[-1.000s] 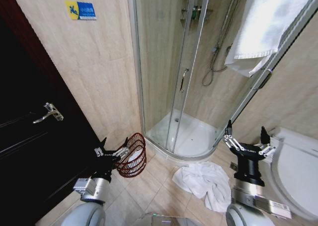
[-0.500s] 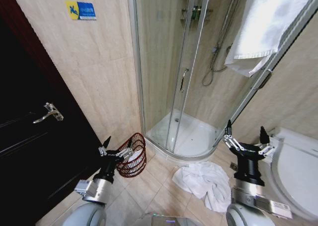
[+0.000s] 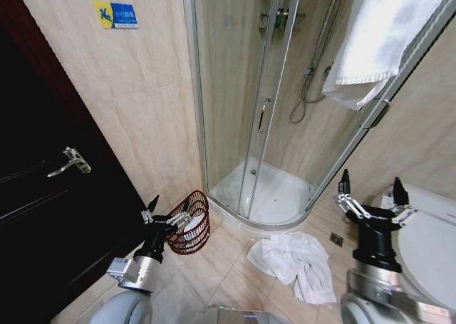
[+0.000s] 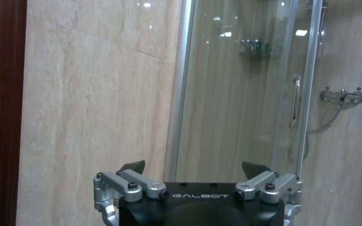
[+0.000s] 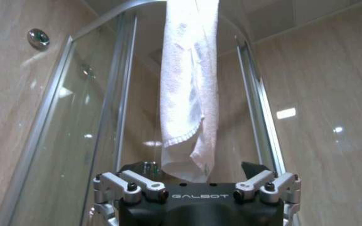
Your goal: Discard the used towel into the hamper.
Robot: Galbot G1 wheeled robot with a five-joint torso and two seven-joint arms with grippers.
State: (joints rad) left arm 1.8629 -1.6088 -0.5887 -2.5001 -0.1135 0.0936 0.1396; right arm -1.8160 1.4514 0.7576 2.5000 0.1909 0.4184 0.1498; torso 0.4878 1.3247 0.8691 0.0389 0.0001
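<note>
A crumpled white towel (image 3: 292, 261) lies on the tiled floor in front of the shower. The hamper (image 3: 191, 223), a small round dark-red wire basket, stands by the wall to its left, with something white inside. My left gripper (image 3: 169, 204) is open and empty, raised just left of the hamper's rim, and it faces the wall and shower glass in the left wrist view (image 4: 195, 167). My right gripper (image 3: 370, 181) is open and empty, held up to the right of the floor towel and well above it. In the right wrist view it (image 5: 193, 167) points up.
Another white towel (image 3: 377, 32) hangs over the top of the glass shower enclosure (image 3: 256, 110), also seen hanging (image 5: 187, 89) in the right wrist view. A dark door (image 3: 43, 196) with a lever handle stands at left. A white toilet (image 3: 427, 238) is at right.
My right gripper has shifted to the right, towards the toilet. My left gripper tilted upward beside the hamper a second ago and has held still since.
</note>
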